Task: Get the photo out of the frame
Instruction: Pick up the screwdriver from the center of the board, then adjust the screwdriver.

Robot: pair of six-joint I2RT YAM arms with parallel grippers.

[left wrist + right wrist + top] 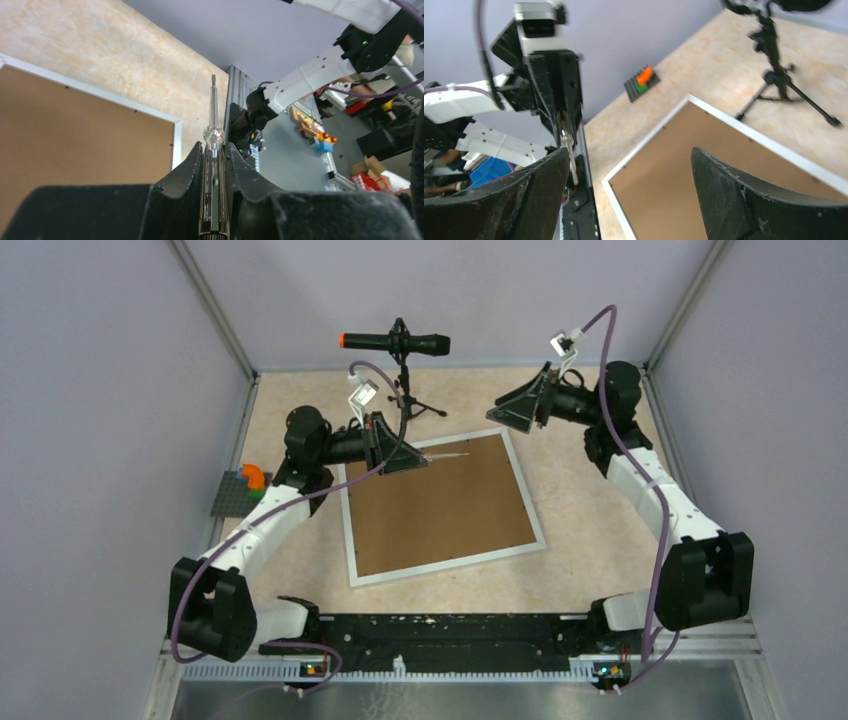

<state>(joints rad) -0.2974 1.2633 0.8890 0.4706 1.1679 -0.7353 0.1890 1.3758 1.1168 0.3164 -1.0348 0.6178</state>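
left claw (pixel 214 150): clamped on a screwdriver (pixel 213 130), clear handle pinched between the fingers, thin shaft sticking straight out

screwdriver tip: held over the far part of the brown back (pixel 440 508); it's not touching tbh

right claw (pixel 630 152): fingers spread wide, nothing held, raised near the frame's far right corner, apart from it

frame (pixel 447 560): laid face down on the table (pixel 590 500) between the two arms, white border all round

also spotted: mic on a tripod (pixel 395 342) past the frame, toy blocks (pixel 250 480) at the left edge
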